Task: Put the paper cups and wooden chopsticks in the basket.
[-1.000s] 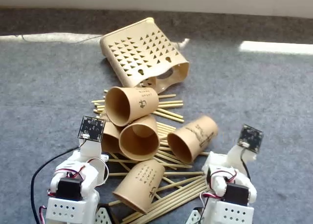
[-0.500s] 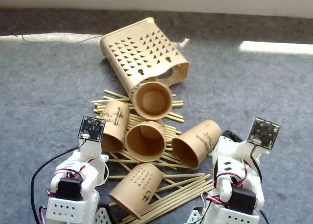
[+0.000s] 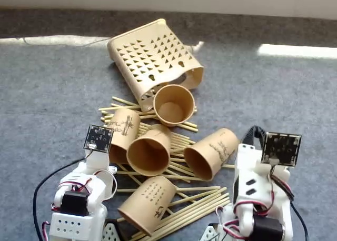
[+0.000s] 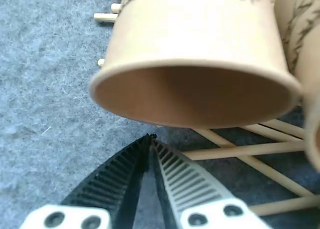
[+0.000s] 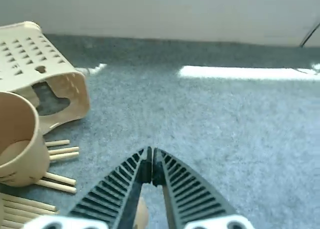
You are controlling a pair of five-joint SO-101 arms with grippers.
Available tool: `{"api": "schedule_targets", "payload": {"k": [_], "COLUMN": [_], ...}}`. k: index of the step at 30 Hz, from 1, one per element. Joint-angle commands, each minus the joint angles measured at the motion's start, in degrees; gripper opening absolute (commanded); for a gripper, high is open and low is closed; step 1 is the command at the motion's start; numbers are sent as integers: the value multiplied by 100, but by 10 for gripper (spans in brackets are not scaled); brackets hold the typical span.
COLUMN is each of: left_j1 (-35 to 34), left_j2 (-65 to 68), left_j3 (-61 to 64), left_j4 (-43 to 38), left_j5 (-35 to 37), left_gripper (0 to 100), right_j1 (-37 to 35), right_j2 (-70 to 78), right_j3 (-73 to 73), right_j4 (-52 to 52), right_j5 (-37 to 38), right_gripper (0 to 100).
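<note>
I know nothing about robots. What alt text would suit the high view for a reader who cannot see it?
Four toppled paper cups and an upright one rest over scattered wooden chopsticks on a grey carpeted table, next to a basket tipped on its side. The left arm and right arm stand at the near edge.

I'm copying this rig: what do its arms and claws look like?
Left arm and right arm: white plastic shells, black motors, red and black wires, a square black board on each wrist. Left claw and right claw: ribbed, tapering fingers.
</note>
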Motion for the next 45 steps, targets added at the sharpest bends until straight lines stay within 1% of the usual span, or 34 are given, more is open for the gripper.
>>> {"api": "schedule_targets", "payload": {"k": [1, 3, 7, 11, 13, 17, 21, 27, 34, 45], "left_j1": [57, 57, 57, 57, 57, 57, 57, 57, 57, 57], "left_j2": [-40, -40, -40, -40, -40, -40, -40, -40, -40, -40], "left_j3": [110, 110, 110, 110, 110, 110, 110, 110, 110, 110], "left_j4": [26, 26, 26, 26, 26, 26, 26, 26, 26, 26], "left_j5": [-62, -62, -62, -62, -62, -62, -62, -62, -62, -62], "left_gripper": [14, 14, 14, 14, 14, 14, 14, 14, 14, 14], "right_j1": [-541, -725, -927, -1332, -1534, -1613, -1640, -1640, -1640, -1640], "right_j2": [251, 558, 1446, 2325, 2765, 3697, 4505, 5358, 6571, 8391], "right_j3": [-743, -1068, -1613, -1974, -2211, -2563, -2615, -2589, -2484, -2519], "right_j4": [259, 453, 576, 532, 532, 312, -295, -1789, -2993, -4048], "right_j5": [149, 114, 114, 123, 123, 88, 105, 123, 123, 123], "right_gripper": [89, 124, 128, 134, 160, 206, 206, 206, 206, 206]}}
